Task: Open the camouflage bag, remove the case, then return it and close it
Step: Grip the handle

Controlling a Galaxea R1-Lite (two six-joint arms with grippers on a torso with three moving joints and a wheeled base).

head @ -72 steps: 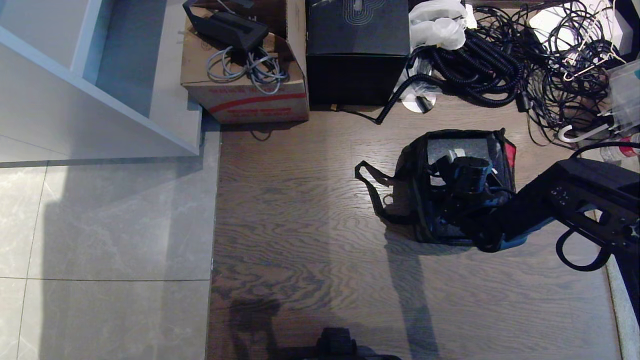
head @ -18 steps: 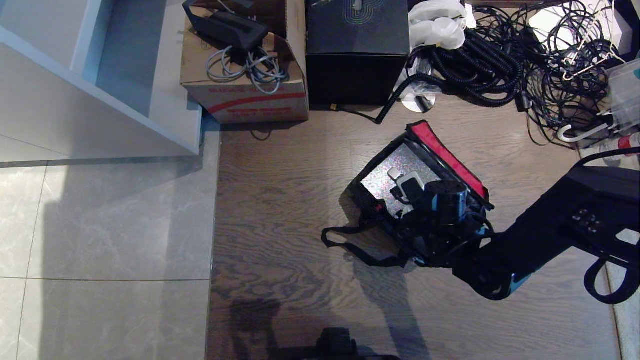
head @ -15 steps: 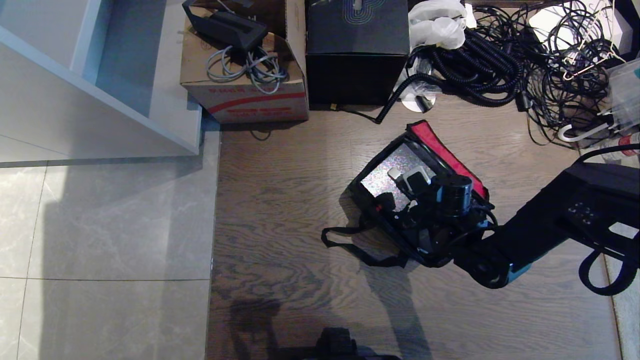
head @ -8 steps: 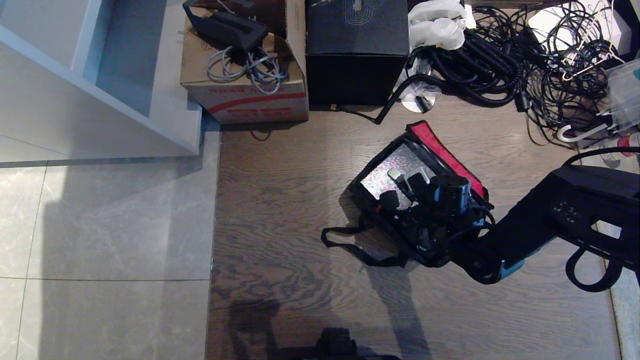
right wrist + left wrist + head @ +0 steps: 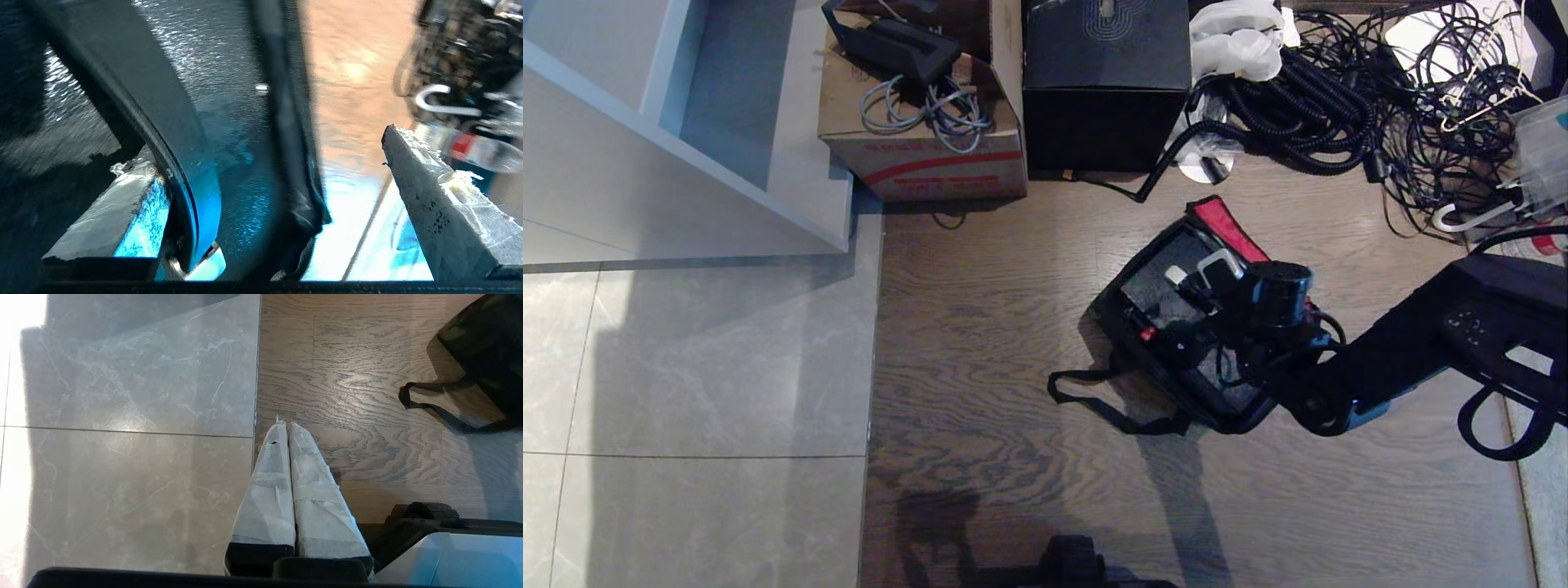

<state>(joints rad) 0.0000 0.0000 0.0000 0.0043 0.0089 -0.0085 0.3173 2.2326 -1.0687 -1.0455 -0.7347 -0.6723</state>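
The camouflage bag (image 5: 1232, 402) lies tilted on the wood floor, its flap thrown back with the red lining (image 5: 1227, 229) showing. Its black strap (image 5: 1094, 394) trails to the left. The dark glittery case (image 5: 1153, 287) sits in the open mouth. My right gripper (image 5: 1199, 271) hangs over that mouth, open. In the right wrist view the right gripper (image 5: 261, 151) straddles the case (image 5: 204, 53) and the bag's black trim (image 5: 286, 122); the black handle (image 5: 135, 102) crosses one taped finger. My left gripper (image 5: 284, 425) is parked above the floor, shut and empty, the bag (image 5: 486, 339) off to one side.
A black cube box (image 5: 1107, 82) and a cardboard box (image 5: 923, 131) stand behind the bag. Tangled black cables (image 5: 1380, 106) fill the far right. A white shelf unit (image 5: 686, 163) stands at the left, above grey tiles (image 5: 703, 367).
Since the earliest frame the bag has shifted left and turned. In the last second my open right gripper moved up and right over it; the case's face has gone from bright to dark.
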